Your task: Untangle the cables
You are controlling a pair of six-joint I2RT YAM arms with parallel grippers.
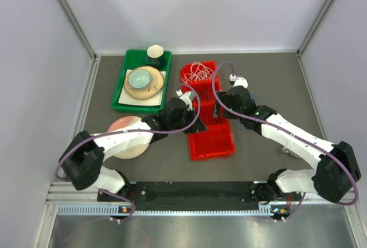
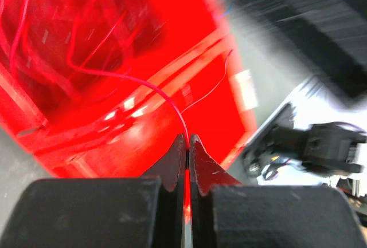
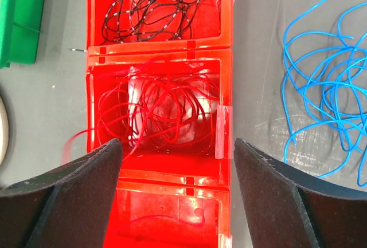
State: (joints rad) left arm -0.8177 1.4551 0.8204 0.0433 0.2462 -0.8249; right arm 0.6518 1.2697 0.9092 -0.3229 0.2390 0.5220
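Left wrist: red cable (image 2: 166, 96) pinched in L hand (image 2: 188, 140) arcs up-left.

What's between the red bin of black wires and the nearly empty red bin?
A red plastic bin holding tangled red wires, shown in the right wrist view.

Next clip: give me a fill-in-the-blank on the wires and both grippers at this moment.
1. The wire pinched by the left gripper is ____ in colour.
2. The right gripper hangs over the red bin with its fingers wide ____.
3. The blue wires lie outside the bin, on the ____.
Missing words: red; open; table.
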